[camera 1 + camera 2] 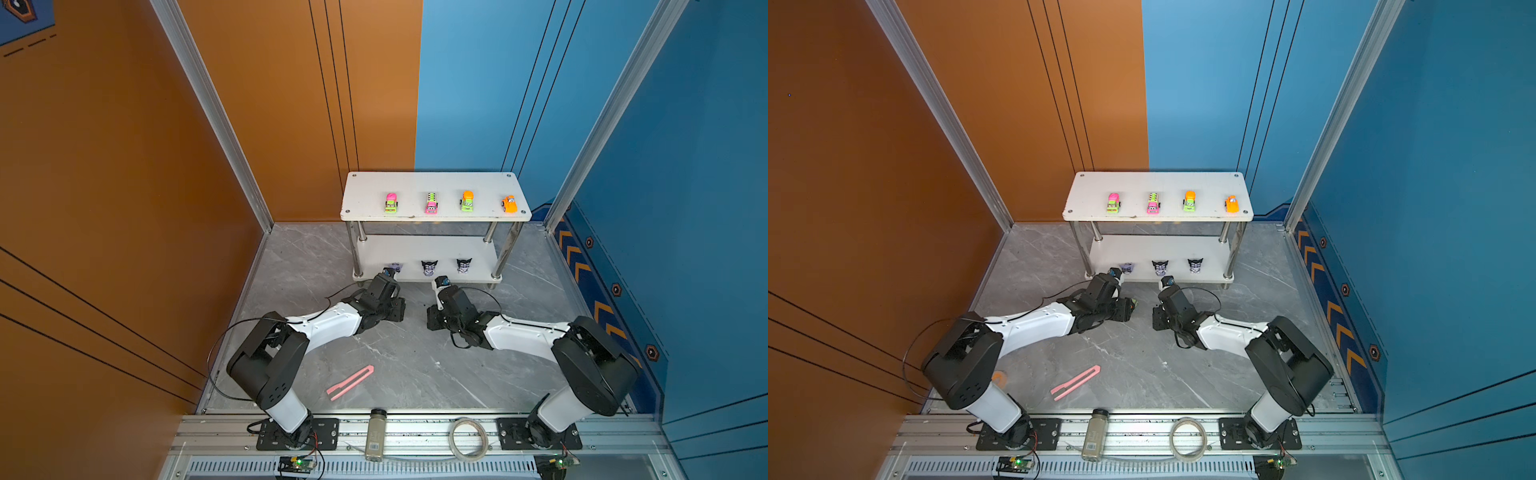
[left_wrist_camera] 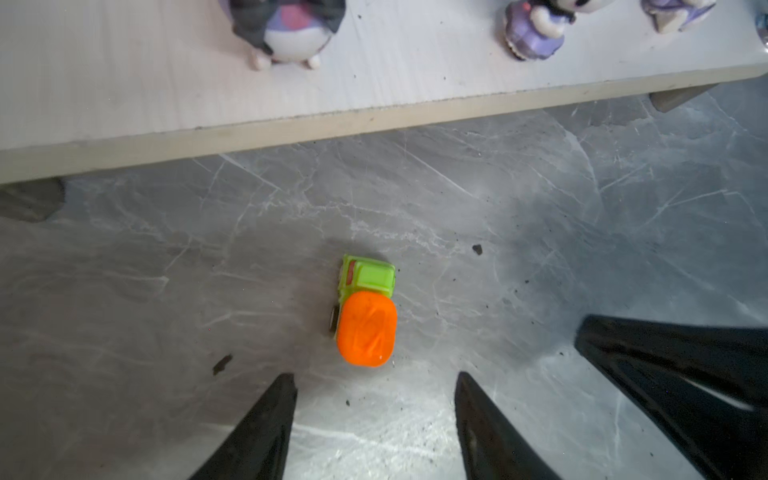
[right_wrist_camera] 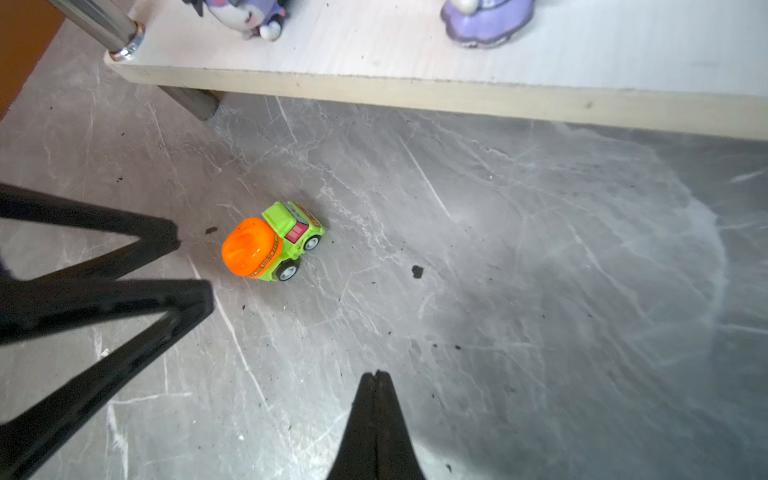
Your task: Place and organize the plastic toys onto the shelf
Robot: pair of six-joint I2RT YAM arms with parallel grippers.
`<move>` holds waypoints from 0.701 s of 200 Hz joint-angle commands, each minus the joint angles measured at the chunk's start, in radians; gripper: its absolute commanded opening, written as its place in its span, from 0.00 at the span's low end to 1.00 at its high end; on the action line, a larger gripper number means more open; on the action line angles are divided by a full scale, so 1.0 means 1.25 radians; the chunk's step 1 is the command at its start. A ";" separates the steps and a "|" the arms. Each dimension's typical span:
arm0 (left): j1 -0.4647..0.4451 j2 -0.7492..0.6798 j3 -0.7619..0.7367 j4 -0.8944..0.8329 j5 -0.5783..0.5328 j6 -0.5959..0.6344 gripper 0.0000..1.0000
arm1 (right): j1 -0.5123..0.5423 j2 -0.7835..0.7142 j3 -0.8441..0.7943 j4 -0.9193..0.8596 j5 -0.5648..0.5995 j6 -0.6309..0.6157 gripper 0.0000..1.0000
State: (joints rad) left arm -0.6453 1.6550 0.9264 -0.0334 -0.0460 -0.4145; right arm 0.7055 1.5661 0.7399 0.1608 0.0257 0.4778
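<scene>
Left claw (image 2: 376,377): released, fingers spread with nothing between them. Its tips sit at bottom centre of the left wrist view, just short of the loose car.
Loose car (image 2: 365,313): green cab and orange drum, on its wheels on the floor (image 2: 124,270) at the centre of the left wrist view. It stands apart from the shelf's lower edge, drum end toward the left claw.
Right claw (image 3: 376,377): clenched on nothing at bottom centre of the right wrist view, apart from the car.
Shelf (image 1: 415,183): white, two tiers, centre of both top views.
Top tier: four cars (image 1: 391,203) in an even row, with bare board at the left end.
Lower tier: three figurines (image 1: 429,267) along the front edge.
Step, as I judge it: the left claw picks up the last car.
Approach: move forward until the car sits midway between the fingers, then go straight down.
Grip: close across the car's width, low on the green body. The round drum looks slick and may slip out.
Caution: if one finger touches first, the wheels will likely roll the car away.
Right claw's part: best kept parked, since the two claws are near each other.
Placing: the bare left end of the top tier looks the tidy spot. Lift clear of the board's edge first.
</scene>
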 commanded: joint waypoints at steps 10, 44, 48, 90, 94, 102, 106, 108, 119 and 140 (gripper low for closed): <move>-0.018 0.062 0.062 -0.042 -0.041 0.068 0.63 | -0.029 -0.078 -0.044 -0.049 0.018 0.014 0.00; -0.016 0.117 0.115 -0.049 -0.048 0.114 0.62 | -0.039 -0.158 -0.068 -0.087 0.034 0.012 0.00; -0.016 0.122 0.119 -0.047 -0.046 0.118 0.61 | -0.040 -0.166 -0.068 -0.091 0.036 0.011 0.00; -0.018 0.161 0.147 -0.052 -0.027 0.137 0.44 | -0.047 -0.233 -0.079 -0.135 0.059 0.007 0.00; -0.019 0.162 0.148 -0.052 -0.023 0.139 0.41 | -0.047 -0.237 -0.079 -0.138 0.061 0.007 0.00; -0.024 0.162 0.149 -0.052 -0.017 0.140 0.36 | -0.048 -0.246 -0.083 -0.141 0.066 0.008 0.00; -0.025 0.161 0.149 -0.052 -0.014 0.140 0.34 | -0.049 -0.249 -0.084 -0.143 0.067 0.009 0.00; -0.027 0.161 0.149 -0.052 -0.013 0.140 0.32 | -0.049 -0.250 -0.084 -0.144 0.067 0.009 0.00; -0.034 0.157 0.149 -0.055 -0.003 0.143 0.27 | -0.050 -0.255 -0.087 -0.145 0.070 0.013 0.00; -0.054 0.140 0.153 -0.074 0.023 0.160 0.24 | -0.051 -0.257 -0.087 -0.145 0.070 0.020 0.00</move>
State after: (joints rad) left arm -0.6796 1.8427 1.0927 -0.0811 -0.0662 -0.2474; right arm 0.6468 1.2613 0.6464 0.0242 0.0841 0.4808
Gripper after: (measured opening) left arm 0.274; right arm 0.047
